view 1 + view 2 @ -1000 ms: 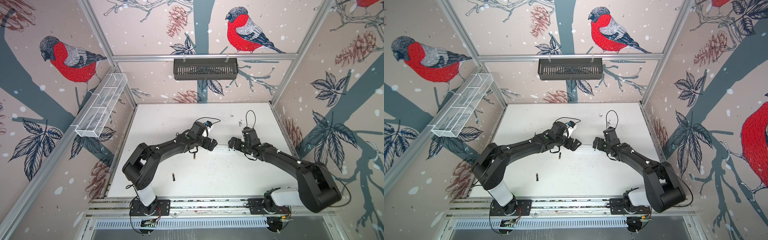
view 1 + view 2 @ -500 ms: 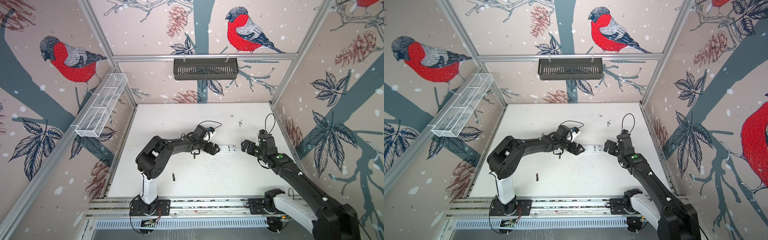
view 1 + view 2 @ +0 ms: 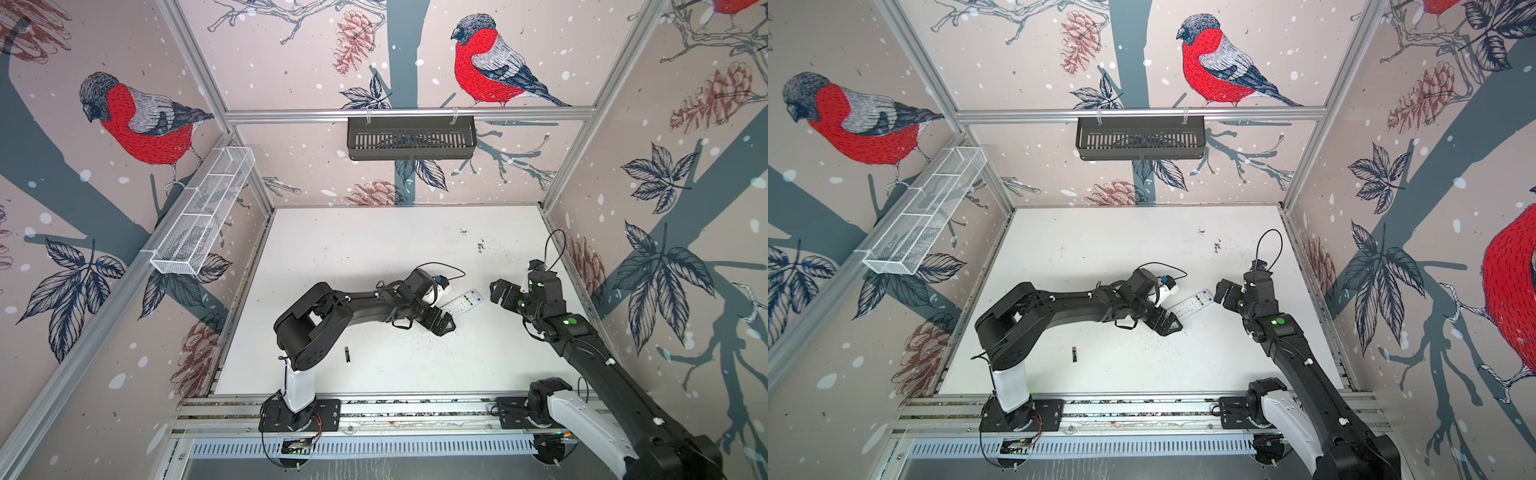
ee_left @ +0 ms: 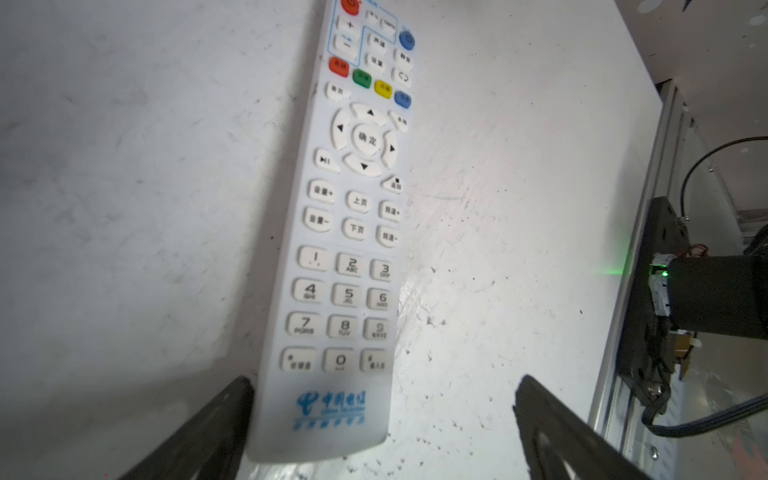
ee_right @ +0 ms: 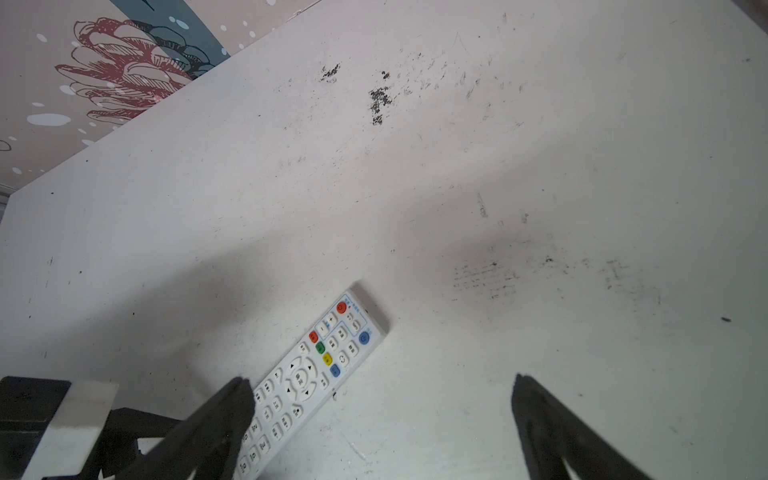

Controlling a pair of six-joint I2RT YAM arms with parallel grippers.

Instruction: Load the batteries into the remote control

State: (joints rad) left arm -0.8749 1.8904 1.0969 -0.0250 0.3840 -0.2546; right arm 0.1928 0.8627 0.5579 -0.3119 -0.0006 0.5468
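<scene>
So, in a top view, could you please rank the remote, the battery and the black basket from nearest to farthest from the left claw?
1. Remote: right at the left claw.
2. Battery: on the table, off to the left.
3. Black basket: up on the back wall.

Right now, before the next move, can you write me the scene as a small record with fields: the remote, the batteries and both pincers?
remote control: flat on the table, buttons up
back of remote: hidden
batteries: one battery lies alone on the table, apart from the remote; second not visible
left pincer: open, fingers either side of the remote's logo end, not clamped
right pincer: open, empty, near the remote's coloured-button end, not touching it
</scene>
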